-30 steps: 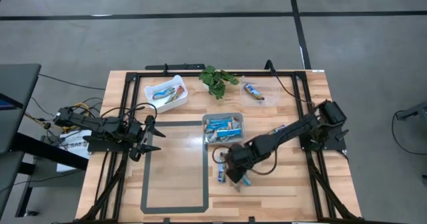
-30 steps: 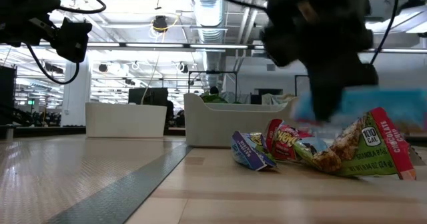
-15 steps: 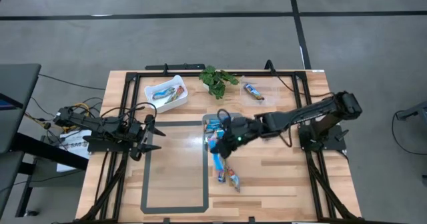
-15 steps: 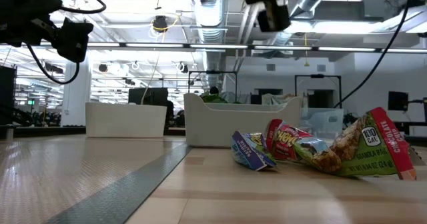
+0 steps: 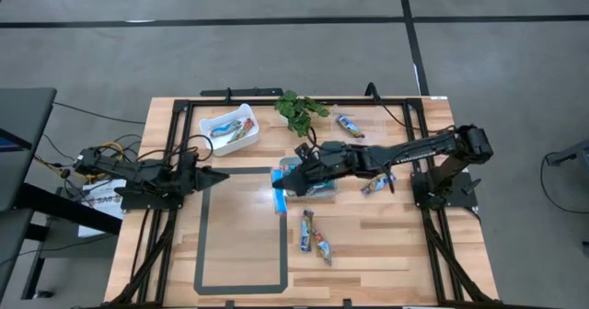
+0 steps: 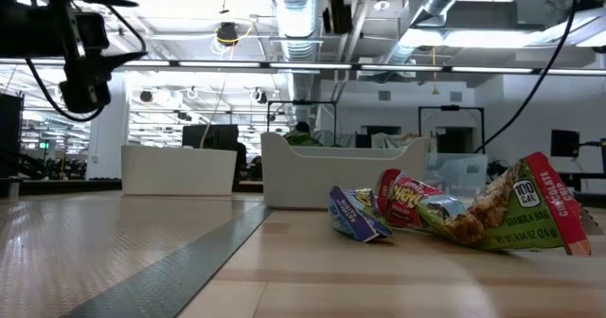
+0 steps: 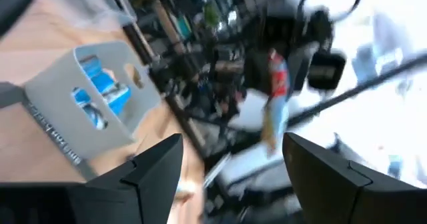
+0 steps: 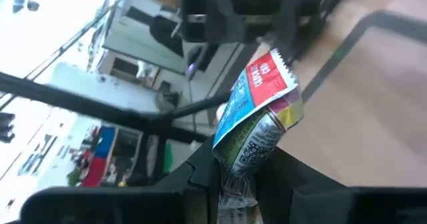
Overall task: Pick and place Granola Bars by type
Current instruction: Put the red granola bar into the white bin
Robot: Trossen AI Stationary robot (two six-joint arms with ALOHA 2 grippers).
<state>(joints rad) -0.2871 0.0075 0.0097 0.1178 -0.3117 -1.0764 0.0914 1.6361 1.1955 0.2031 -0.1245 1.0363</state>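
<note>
The right arm stretches high across the table — its gripper (image 8: pixel 243 184) clenches a red-and-blue granola bar (image 8: pixel 257 111); the left gripper (image 5: pixel 210 175) hangs released.

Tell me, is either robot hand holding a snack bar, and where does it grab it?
Yes. The right gripper pinches a red, blue and green granola bar by one end. The left gripper is open and holds nothing.

Table (image 5: pixel 248 263): light wood, dark tape rectangle (image 5: pixel 241 227) at lower left.
Bins: white bin (image 5: pixel 229 129) upper left; grey bin (image 5: pixel 324 186) centre.
Sprig (image 5: pixel 298 109): top centre.
Bars: one (image 5: pixel 349 126) upper right, one (image 5: pixel 376 186) right of centre, two (image 5: pixel 313 237) below centre.
</note>
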